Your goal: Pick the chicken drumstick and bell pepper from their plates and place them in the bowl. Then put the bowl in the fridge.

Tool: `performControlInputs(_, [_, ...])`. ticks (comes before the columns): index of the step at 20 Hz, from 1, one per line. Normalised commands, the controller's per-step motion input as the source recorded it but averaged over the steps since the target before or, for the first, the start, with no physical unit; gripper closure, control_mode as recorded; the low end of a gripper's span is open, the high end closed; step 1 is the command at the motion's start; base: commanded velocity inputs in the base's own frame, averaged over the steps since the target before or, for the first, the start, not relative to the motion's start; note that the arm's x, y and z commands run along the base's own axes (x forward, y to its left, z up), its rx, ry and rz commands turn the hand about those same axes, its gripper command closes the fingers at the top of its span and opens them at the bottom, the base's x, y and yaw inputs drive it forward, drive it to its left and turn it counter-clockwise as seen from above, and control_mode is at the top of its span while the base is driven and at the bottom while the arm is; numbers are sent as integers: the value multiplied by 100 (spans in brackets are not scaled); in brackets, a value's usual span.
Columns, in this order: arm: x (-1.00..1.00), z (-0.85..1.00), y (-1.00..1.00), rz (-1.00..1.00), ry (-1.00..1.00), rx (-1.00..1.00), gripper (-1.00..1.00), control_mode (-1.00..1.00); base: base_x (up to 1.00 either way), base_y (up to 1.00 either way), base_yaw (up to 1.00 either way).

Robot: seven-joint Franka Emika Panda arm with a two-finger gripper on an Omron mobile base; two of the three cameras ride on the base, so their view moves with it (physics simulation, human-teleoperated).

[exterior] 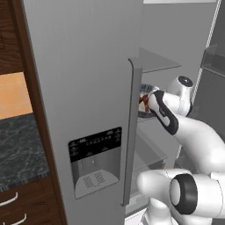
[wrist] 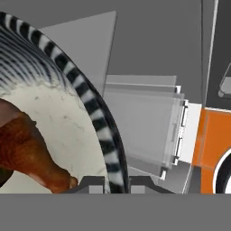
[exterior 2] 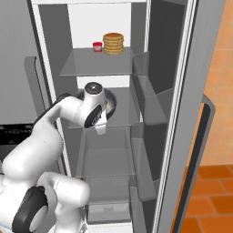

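Note:
My gripper [wrist: 118, 186] is shut on the rim of the bowl [wrist: 90, 101], one fingertip on each side of its striped edge. The chicken drumstick [wrist: 27, 153] lies inside on the pale bottom, bone end toward the gripper. I cannot make out the bell pepper. The arm holds the bowl [exterior 2: 111, 101] inside the fridge [exterior 2: 136, 82], over the middle shelf [exterior 2: 125, 111]; whether it rests there I cannot tell. From the left, the bowl [exterior: 147, 91] and a bit of drumstick [exterior: 142, 102] peek out past the shut door. The plates are out of view.
The left fridge door [exterior: 83, 88] is shut, with its dispenser [exterior: 94, 154] and bar handle [exterior: 132, 132]. The right door [exterior 2: 193, 118] stands open with door bins [exterior 2: 145, 68]. A pancake stack [exterior 2: 113, 43] and a small red jar [exterior 2: 97, 47] sit on the upper shelf. Drawers lie below.

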Motion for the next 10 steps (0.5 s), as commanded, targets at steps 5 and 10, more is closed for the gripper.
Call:
performControlInputs(5, [58, -34, 0, 0, 0, 0, 100, -100, 0, 0, 0])
performControlInputs(10, [28, -28, 0, 0, 0, 0, 100, -100, 0, 0, 0])
